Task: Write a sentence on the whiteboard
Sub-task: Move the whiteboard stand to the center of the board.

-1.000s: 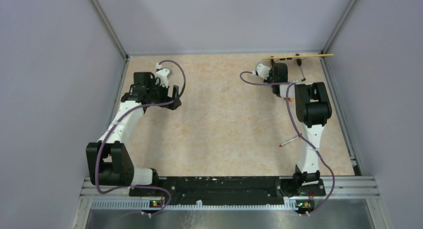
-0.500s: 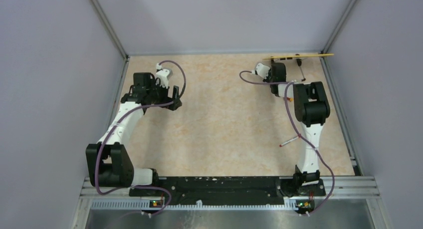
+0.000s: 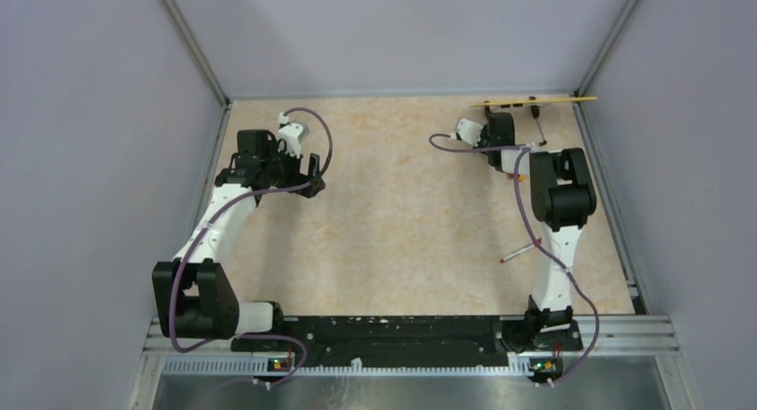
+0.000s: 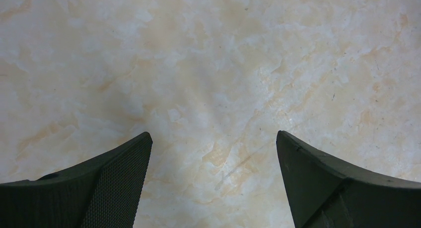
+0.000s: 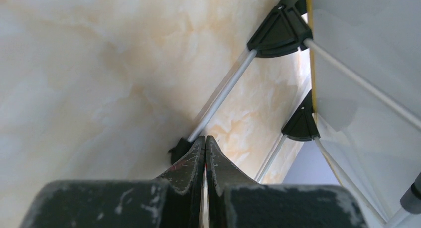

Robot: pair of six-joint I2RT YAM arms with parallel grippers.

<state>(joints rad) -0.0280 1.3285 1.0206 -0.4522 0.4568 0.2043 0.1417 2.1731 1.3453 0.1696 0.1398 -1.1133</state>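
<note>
The whiteboard (image 3: 562,98) stands on edge in the far right corner. The right gripper (image 5: 205,141), pinched together on nothing, sits just beside its support leg (image 5: 223,94); 1 nudge could topple it. The left gripper (image 4: 213,138) is spread apart, and the marker (image 3: 520,252) lies unheld.

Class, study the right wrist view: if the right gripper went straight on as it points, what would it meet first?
Probably the white support rod of the whiteboard; its black foot lies just by the shut right gripper. Depth is unclear.

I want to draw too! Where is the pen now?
In the top view, the red-tipped pen lies flat on the right side of the table, just left of the right arm.
</note>
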